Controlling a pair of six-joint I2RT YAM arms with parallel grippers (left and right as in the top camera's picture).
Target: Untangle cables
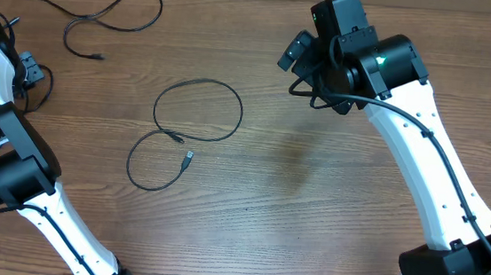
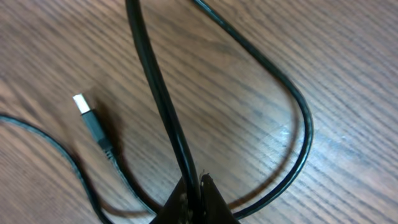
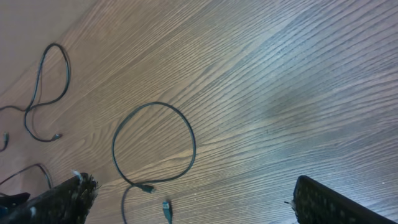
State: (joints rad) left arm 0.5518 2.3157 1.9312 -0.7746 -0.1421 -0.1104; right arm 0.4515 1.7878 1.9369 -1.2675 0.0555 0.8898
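While the left gripper clamps the held cable between its closed tips, well left of the looped cable, a slow, low pull away from that loop should keep strands apart. Cords are slim, glossy black, limp; one ends in a flat silver USB plug. The right gripper, right of the loop, hangs spread wide and empty over the grained wooden table.

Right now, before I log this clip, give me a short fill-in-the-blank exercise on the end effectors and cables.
1. The left end effector is ___ on a black cable.
2. The right end effector has its jaws standing ___.
3. The looped cable in the overhead view's middle is touched by ___ end effector.
Missing words: shut; open; neither.
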